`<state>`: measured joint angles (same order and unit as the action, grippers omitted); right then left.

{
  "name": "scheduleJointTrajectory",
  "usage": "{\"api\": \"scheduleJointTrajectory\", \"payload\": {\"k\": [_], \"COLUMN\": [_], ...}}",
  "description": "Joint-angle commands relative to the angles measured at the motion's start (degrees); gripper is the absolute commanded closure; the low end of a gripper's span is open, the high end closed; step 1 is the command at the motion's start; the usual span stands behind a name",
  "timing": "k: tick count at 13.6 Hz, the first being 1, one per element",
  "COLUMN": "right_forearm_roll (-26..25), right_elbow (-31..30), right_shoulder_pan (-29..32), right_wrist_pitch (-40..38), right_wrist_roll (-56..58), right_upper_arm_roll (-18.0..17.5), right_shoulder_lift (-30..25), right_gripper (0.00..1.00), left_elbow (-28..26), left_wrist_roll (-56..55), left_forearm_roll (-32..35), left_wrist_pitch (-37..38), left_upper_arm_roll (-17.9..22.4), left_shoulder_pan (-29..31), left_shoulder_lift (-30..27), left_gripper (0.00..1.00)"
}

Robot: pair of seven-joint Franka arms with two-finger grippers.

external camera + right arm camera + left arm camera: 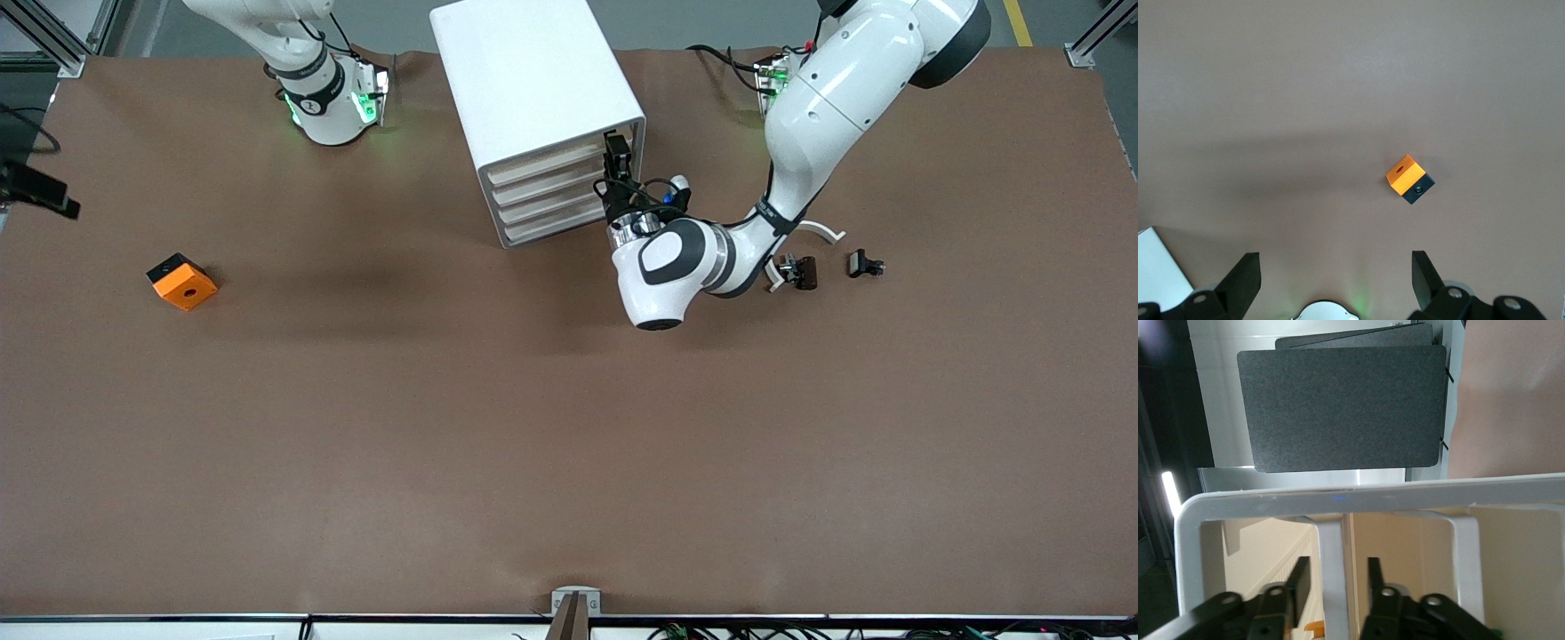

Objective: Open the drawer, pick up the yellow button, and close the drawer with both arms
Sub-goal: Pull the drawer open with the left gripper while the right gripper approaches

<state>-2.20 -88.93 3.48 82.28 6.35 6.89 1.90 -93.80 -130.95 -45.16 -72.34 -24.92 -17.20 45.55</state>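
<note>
Cabinet [542,107]: landmark, standing on the worktop [569,427].

Left end effector [617,158]: level with the top drawer [547,164] at the cabinet's front corner toward the left arm's end. Fingers [1300,577] straddle a white horizontal bar [1333,580], apparently the pull; contact unclear, likely closing to draw it out.

Right end effector [1335,280]: moving, wide apart, empty, over an orange block [1408,178].

Button: unseen, presumably inside the shut drawer.

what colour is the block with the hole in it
Orange with a black side: the small cube-shaped block, clearest in the right wrist view.
</note>
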Motion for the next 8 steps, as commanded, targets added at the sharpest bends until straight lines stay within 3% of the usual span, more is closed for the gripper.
{"api": "scheduleJointTrajectory", "payload": {"k": [1,2,8], "right_forearm_roll": [-0.9,-0.8,0.8], "right_elbow": [2.8,2.9,2.7], "right_shoulder_pan": [1.7,2.3,0.4], "right_wrist_pitch": [-1.2,-1.7,-1.8], "right_wrist_roll": [0.7,0.8,-6.4], "right_upper_arm_roll": [-0.4,-0.4,-1.0], "right_shoulder_lift": [2.9,4.6,4.8], "right_gripper": [0.00,0.00,0.00], "left_elbow": [-0.2,-0.1,1.1], "left_wrist_roll": [-0.5,-0.6,-0.6], "left_forearm_roll": [-1.1,-1.1,-1.2], "left_wrist_pitch": [0.4,0.4,-0.3], "left_upper_arm_roll": [-0.1,-0.1,0.6], "left_shoulder_pan": [-0.5,-0.5,1.4], "left_shoulder_lift": [-0.5,-0.4,-0.2], "left_gripper": [0.84,0.89,0.90]}}
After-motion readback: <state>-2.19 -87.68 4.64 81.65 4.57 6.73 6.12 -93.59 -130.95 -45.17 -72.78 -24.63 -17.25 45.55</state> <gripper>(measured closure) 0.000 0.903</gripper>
